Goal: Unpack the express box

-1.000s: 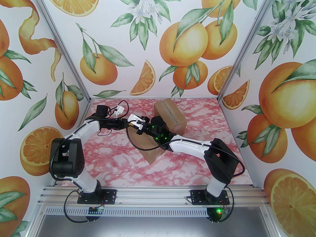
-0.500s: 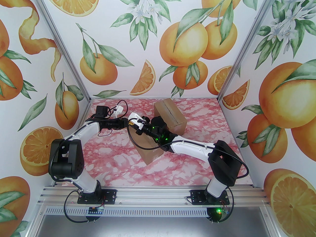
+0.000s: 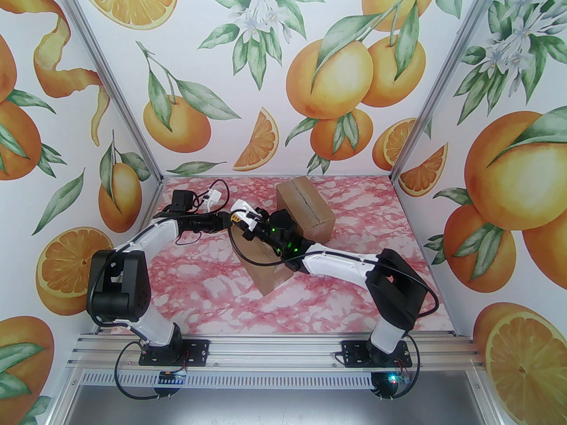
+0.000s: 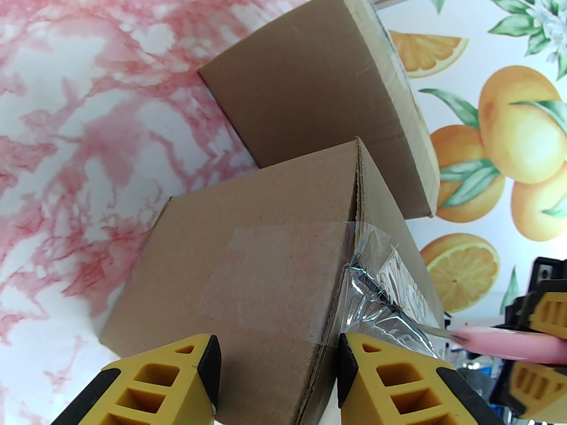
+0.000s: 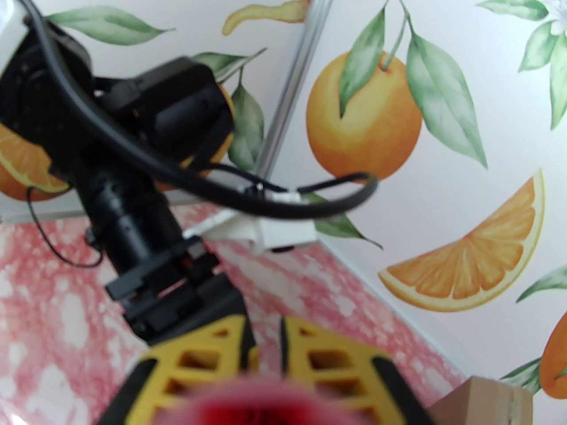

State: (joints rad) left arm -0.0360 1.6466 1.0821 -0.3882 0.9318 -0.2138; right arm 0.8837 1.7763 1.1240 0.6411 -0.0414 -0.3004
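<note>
Two brown cardboard boxes stand on the pink marbled table. The near box [image 3: 270,277] [image 4: 248,272] is sealed with clear tape [image 4: 288,277], which is crumpled and lifted at its edge [image 4: 381,290]. My left gripper [image 3: 229,220] [image 4: 279,361] is open, its yellow fingertips [image 4: 199,361] close against the taped side face. My right gripper [image 3: 242,226] [image 4: 531,348] [image 5: 266,326] is shut on a pink-handled cutter [image 4: 500,345] [image 5: 274,405]. The cutter's thin blade [image 4: 436,331] reaches the loose tape at the box's top edge.
The second box [image 3: 305,206] [image 4: 310,82] stands just behind the near one, close to the back wall, with its taped seam facing up. Orange-print walls enclose the table on three sides. The two wrists nearly touch above the near box.
The right arm's elbow swung out to the right and came back. The right wrist edged slightly left toward the left gripper. The near box shifted a little to the left.
</note>
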